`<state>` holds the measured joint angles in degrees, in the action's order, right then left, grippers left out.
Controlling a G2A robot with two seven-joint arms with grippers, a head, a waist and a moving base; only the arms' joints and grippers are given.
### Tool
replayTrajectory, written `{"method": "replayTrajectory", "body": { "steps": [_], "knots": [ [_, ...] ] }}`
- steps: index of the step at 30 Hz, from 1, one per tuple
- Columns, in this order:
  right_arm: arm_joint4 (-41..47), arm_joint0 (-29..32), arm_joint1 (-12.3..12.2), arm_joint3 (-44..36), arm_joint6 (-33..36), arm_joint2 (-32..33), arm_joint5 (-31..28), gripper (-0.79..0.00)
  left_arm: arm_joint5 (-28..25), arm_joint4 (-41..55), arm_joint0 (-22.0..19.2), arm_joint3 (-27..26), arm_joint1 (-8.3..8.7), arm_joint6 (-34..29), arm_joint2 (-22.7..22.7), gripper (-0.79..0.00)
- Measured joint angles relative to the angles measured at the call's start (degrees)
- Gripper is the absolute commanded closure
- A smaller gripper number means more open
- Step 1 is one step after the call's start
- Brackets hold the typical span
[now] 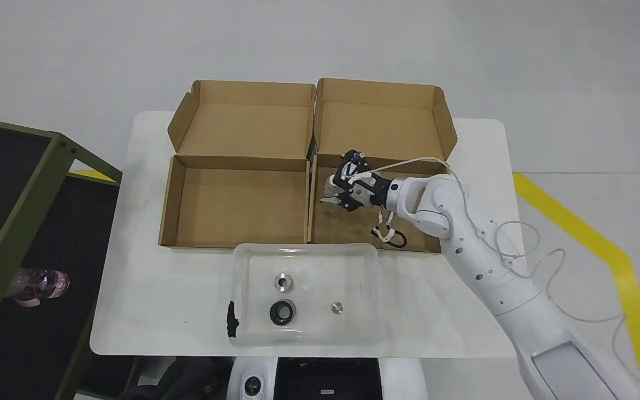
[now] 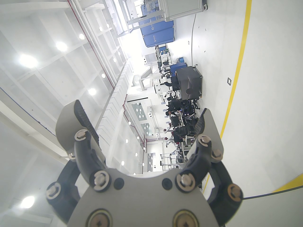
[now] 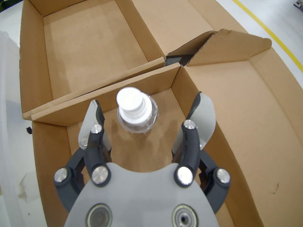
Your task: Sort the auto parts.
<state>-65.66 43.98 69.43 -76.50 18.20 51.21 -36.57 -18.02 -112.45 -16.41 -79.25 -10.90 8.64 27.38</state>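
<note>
While hanging over the right-hand box (image 1: 345, 225), centre of top view: right gripper (image 3: 148, 102), jaws wide open, either side of a white stepped part (image 3: 132, 109) in clear wrap, apart from it. Part upright on box floor, near the wall next to the left-hand box (image 1: 235, 205). Left gripper (image 2: 142, 113): jaws wide open, empty. Clear tray (image 1: 360, 290), lower centre: three small parts (image 1: 285, 281).

Matt cardboard box (image 1: 240, 205); white part (image 3: 132, 106), seemingly smooth plastic.
</note>
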Motion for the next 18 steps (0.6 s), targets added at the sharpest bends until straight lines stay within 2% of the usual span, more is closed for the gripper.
{"method": "replayTrajectory", "body": {
  "steps": [11, 18],
  "knots": [
    [-0.9, 7.3, -2.9, -15.7, 3.3, 8.3, -4.5, -0.785, 0.0, 0.0, 0.0, 0.0, 0.0, 0.0, 0.0, -0.785],
    [-2.1, 11.6, -4.1, -25.8, 7.6, 10.4, -8.6, -0.785, 0.0, 0.0, 0.0, 0.0, 0.0, 0.0, 0.0, -0.785]
  ]
}}
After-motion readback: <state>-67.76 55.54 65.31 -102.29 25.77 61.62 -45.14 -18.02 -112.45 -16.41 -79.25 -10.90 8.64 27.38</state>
